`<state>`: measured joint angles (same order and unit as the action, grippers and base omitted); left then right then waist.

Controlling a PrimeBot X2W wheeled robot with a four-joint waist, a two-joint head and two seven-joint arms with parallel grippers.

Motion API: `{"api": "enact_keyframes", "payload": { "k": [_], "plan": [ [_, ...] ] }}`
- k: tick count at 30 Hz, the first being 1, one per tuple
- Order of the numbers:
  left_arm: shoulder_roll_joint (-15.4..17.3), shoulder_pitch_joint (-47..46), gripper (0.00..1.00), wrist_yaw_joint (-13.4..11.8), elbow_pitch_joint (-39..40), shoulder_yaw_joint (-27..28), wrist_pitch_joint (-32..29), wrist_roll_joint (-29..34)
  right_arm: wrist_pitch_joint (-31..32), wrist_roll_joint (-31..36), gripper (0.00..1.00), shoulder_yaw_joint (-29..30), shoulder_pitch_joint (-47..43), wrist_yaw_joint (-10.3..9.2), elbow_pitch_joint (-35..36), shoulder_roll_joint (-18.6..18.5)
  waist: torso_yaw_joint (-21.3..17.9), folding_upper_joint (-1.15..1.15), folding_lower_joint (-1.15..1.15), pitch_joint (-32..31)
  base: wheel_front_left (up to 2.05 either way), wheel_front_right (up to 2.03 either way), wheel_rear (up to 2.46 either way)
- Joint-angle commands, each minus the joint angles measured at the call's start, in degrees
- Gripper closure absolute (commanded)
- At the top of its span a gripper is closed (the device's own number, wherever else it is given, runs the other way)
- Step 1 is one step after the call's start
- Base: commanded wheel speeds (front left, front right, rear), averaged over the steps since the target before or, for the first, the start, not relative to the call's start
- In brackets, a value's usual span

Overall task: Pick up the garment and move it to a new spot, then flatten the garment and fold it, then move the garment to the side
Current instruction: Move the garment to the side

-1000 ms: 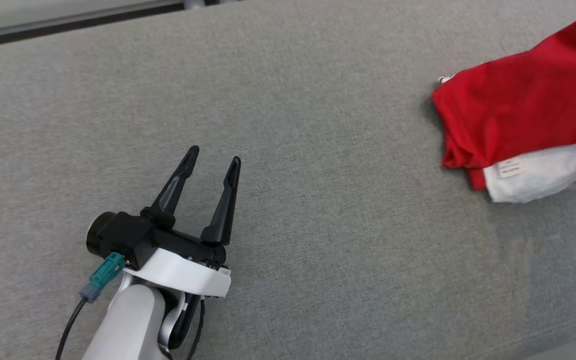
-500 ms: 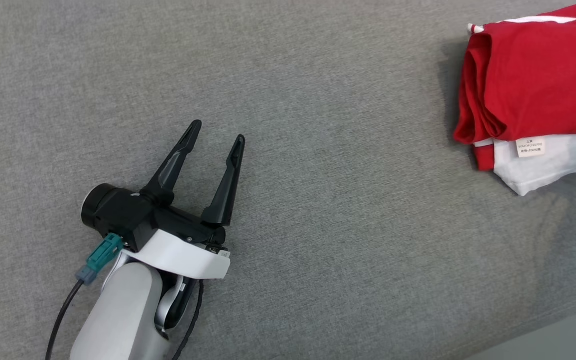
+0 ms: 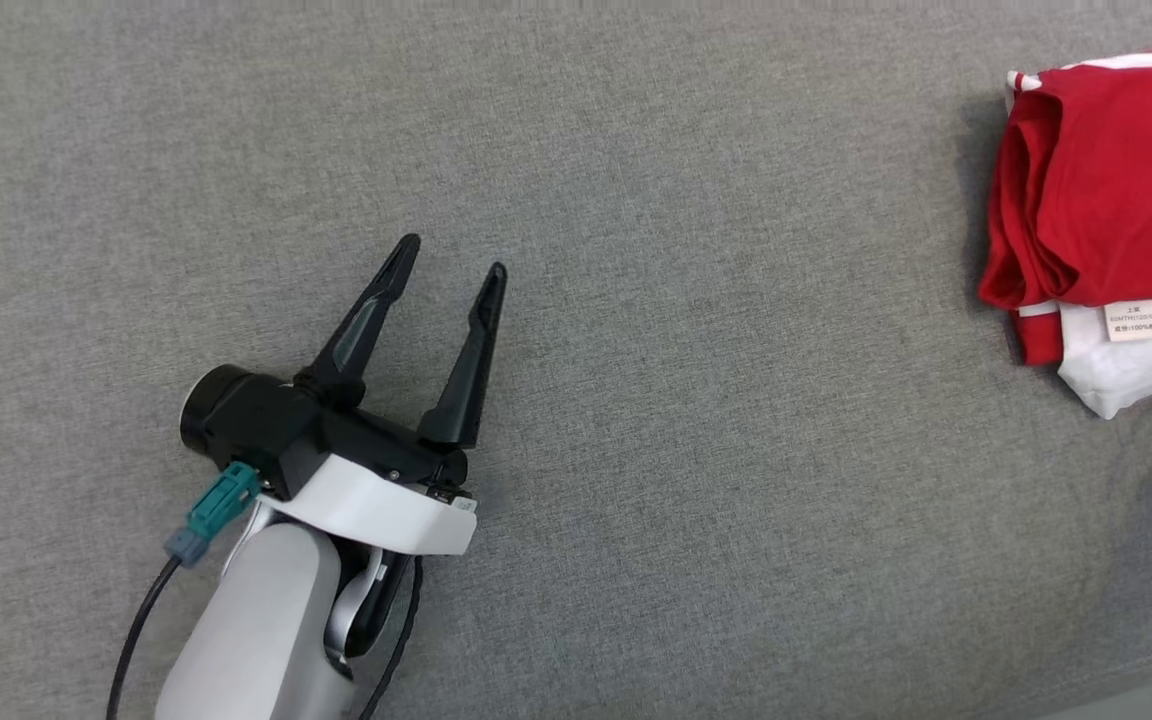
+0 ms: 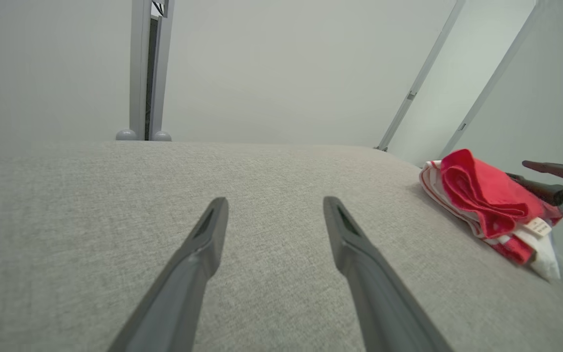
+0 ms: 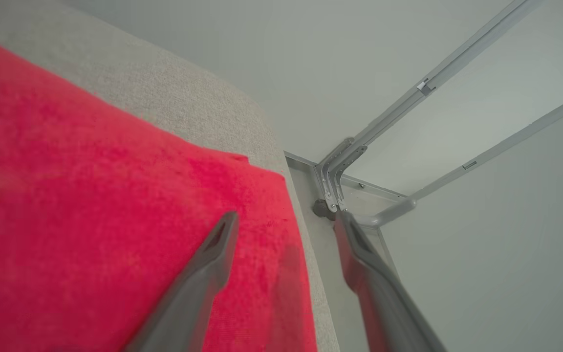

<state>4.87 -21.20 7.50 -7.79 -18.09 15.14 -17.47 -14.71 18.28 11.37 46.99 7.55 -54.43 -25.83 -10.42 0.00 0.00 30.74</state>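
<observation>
The garment point(image 3: 1116, 180) is red with white parts and a small label. It lies folded at the far right of the grey cloth surface point(image 3: 686, 300). My left gripper point(image 3: 454, 255) stands open over bare cloth at the lower left, far from the garment. The left wrist view shows the garment point(image 4: 482, 195) at the right, with my right gripper point(image 4: 518, 171) at its far side. In the right wrist view, my right gripper point(image 5: 286, 220) is open just above the garment's point(image 5: 91, 220) red cloth, near its edge, with nothing between the fingers.
The surface's near edge point(image 3: 1146, 690) runs across the lower right corner. Its right edge drops off right beside the garment point(image 5: 306, 274). A pale wall with metal frame bars point(image 4: 144, 73) stands behind, and bars meet at a corner bracket point(image 5: 335, 171).
The head camera has shifted. The garment's raised right part has come down, and it lies flat and folded. My right gripper has opened and let go. My left gripper stays open.
</observation>
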Motion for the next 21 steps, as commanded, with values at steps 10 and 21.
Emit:
{"api": "enact_keyframes", "payload": {
  "k": [10, 21],
  "plan": [
    [-1.30, 4.06, 0.00, -0.03, -0.99, 1.05, -0.03, -2.29, -0.53, -10.69, 0.00, -2.43, -4.02, -0.11, 13.03, 6.25, 4.08, 0.00, 0.00, -11.63, 0.00, 0.00, 0.00],
    [-1.83, 8.92, 0.00, -0.03, -1.87, 5.07, -0.02, -5.04, -0.54, -36.03, 0.00, -12.36, -18.89, -0.11, 31.01, 9.32, 11.05, 0.00, 0.00, -20.46, 0.00, 0.00, 0.00]
  ]
}}
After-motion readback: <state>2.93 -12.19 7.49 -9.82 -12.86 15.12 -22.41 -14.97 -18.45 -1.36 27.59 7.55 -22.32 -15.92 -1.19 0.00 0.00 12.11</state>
